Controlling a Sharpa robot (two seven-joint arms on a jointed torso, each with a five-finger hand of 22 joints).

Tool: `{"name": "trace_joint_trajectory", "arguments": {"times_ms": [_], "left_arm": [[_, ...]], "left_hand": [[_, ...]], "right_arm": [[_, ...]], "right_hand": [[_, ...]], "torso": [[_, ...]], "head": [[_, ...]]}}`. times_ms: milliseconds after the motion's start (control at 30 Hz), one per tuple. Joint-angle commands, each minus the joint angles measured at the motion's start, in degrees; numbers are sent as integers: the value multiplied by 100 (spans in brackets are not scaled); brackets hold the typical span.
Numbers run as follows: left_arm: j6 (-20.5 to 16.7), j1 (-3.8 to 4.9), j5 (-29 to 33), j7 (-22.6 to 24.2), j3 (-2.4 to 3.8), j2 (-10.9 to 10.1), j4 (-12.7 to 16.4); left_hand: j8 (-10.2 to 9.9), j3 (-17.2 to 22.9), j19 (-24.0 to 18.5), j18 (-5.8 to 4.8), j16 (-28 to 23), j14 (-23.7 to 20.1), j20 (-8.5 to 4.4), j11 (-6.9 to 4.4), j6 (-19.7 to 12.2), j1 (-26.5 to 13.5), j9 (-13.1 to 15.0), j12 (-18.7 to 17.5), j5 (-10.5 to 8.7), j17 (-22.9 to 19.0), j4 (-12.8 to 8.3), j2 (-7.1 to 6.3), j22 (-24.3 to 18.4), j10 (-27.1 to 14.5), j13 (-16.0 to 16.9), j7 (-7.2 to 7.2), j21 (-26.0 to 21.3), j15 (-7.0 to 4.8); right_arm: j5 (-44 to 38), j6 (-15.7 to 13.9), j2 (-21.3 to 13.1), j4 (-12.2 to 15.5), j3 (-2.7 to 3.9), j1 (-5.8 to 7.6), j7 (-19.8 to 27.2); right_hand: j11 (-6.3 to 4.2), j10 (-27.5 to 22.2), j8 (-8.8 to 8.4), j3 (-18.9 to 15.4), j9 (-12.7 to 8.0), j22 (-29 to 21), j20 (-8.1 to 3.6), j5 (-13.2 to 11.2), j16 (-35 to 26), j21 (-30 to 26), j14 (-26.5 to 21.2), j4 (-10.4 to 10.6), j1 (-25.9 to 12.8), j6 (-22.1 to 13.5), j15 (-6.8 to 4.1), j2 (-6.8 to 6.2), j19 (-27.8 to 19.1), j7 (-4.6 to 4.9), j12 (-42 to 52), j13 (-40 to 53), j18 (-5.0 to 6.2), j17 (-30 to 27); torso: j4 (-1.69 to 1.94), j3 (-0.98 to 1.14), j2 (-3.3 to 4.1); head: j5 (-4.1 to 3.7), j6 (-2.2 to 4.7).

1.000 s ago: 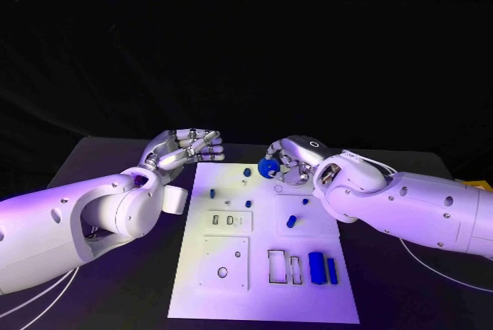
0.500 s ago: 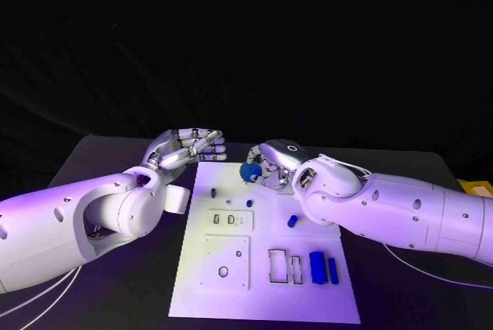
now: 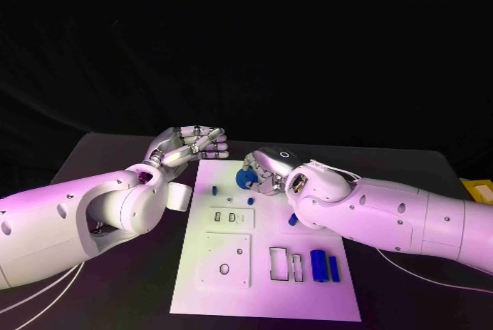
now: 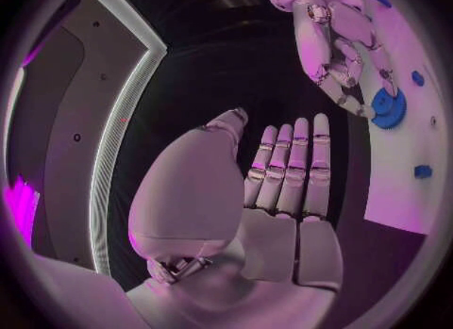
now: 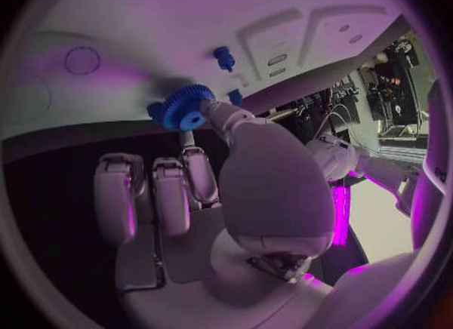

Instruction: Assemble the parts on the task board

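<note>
The white task board [image 3: 263, 287] lies in the middle of the black table. My right hand [image 3: 269, 170] hovers over its far end and pinches a blue gear [image 3: 248, 179] at its fingertips. The right wrist view shows the gear [image 5: 184, 108] held close to the board [image 5: 142, 19], near a standing blue peg [image 5: 225, 57]. My left hand [image 3: 191, 147] is off the board's far left corner, fingers straight and side by side, holding nothing. From the left wrist, the left hand [image 4: 283, 193] faces the right hand [image 4: 335, 50] and the gear [image 4: 388, 107].
Two blue pegs [image 3: 215, 190] [image 3: 250, 199] stand on the board's far half. A blue oval piece [image 3: 292, 219] lies mid-board and two blue bars [image 3: 323, 266] lie at the near right, beside narrow slots [image 3: 278, 264]. A yellow object [image 3: 479, 189] sits at the table's right edge.
My right hand has carried the blue gear to the left and nearer, across the board's far end. The left hand has hardly moved.
</note>
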Motion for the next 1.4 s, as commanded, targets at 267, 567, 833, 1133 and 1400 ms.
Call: {"name": "trace_joint_trajectory", "arguments": {"times_ms": [267, 567, 833, 1133, 1400], "left_arm": [[90, 7, 10, 40, 6, 10, 12], [99, 7, 10, 31, 6, 12, 16], [108, 8, 10, 25, 6, 16, 14], [110, 8, 10, 19, 6, 22, 1], [111, 8, 10, 9, 6, 17, -5]], "left_hand": [[-33, 31, -16, 67, -19, -31, 40, 26, -37, -39, -10, -35, -17, 7, -10, 25, -5, 1, 7, 143, -22, 13], [-41, 34, -20, 68, -33, -35, 43, 31, -46, -40, -13, -39, -17, 10, -13, 24, -13, -8, 8, 148, -27, 17], [-41, 34, -20, 68, -33, -35, 43, 31, -46, -40, -13, -39, -17, 10, -13, 24, -13, -8, 8, 148, -27, 17], [-41, 34, -20, 68, -33, -35, 43, 31, -46, -40, -13, -39, -17, 10, -13, 24, -13, -8, 8, 148, -27, 17], [-47, 33, -21, 68, -42, -36, 46, 34, -52, -43, -15, -40, -18, 12, -14, 21, -18, -14, 8, 151, -30, 19]], "right_arm": [[-51, 202, 55, -82, -3, -32, -29], [-38, 202, 143, -243, -3, -35, -46], [9, 199, 212, -329, -4, -33, -9], [84, 331, 230, -335, -5, -31, 39], [204, 459, 148, -280, -6, -30, 63]], "right_hand": [[6, 36, 0, 47, 76, 875, -25, 13, 18, 12, 508, -7, -55, 107, -20, 37, 131, -97, 5, -7, -114, 1097], [36, -19, -87, 85, 56, 850, -15, -5, 13, -14, 504, -16, -133, -2, 1, -9, 107, -56, -43, -57, -106, 1082], [169, -125, -448, 10, -39, 831, 90, -358, 15, -50, 504, 53, -419, -381, 119, -138, 82, 81, -122, -144, -98, 1091], [200, -170, -587, -182, -46, 820, 129, -248, 15, -71, 503, 173, -620, -439, 151, -184, 67, 106, -149, -171, -92, 1094], [170, -83, -600, -401, 14, 868, 120, -7, 28, -45, 513, 429, -914, -249, 131, -85, 102, 66, -73, -68, -102, 1139]], "torso": [[-14, 2, -2], [-1, 1, -5], [-9, 1, -1], [-2, 0, -5], [-1, 2, -5]], "head": [[18, -23], [5, -26], [9, -31], [10, -37], [25, -37]]}}
